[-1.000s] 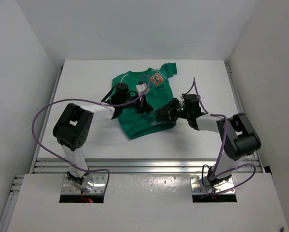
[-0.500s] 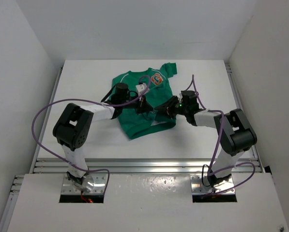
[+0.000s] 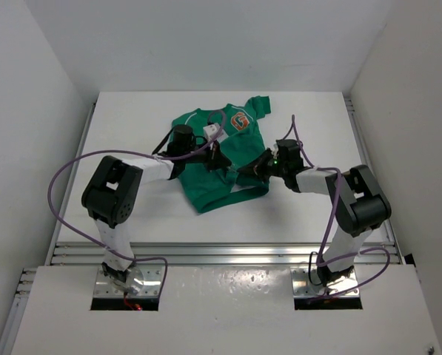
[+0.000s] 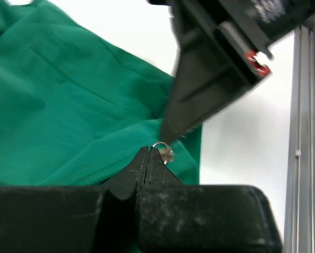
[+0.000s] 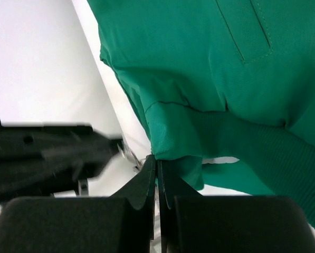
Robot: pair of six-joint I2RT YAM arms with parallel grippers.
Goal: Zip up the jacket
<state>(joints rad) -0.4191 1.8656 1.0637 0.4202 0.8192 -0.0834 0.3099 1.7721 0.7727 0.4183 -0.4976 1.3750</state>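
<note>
- Locate the jacket (image 3: 206, 188): it lies crumpled on the white table (image 3: 132, 133), midway between the left and right edges and reaching toward the far edge.
- Note the orange letter G (image 3: 240, 120) on the part of the jacket nearest the far edge; a sleeve points toward the far right corner.
- Check the zipper pull (image 4: 162, 150): in the left wrist view it shows as a small metal ring at the jacket's front edge, over the green fabric.
- Observe the left gripper (image 4: 148, 158): its jaws are pressed together, and the zipper pull sits pinched at their tips.
- Observe the right gripper (image 5: 156, 167): its jaws are closed tight on a folded lower corner of the green fabric, just beside the zipper pull.
- Confirm in the top view that both grippers meet over the middle of the jacket, tips almost touching; the left arm reaches in from the left, the right arm from the right.
- Note the purple cables (image 3: 65, 174) looping along each arm.
- Note the aluminium rail (image 3: 228, 251) running along the near edge of the table, in front of both arm bases.
</note>
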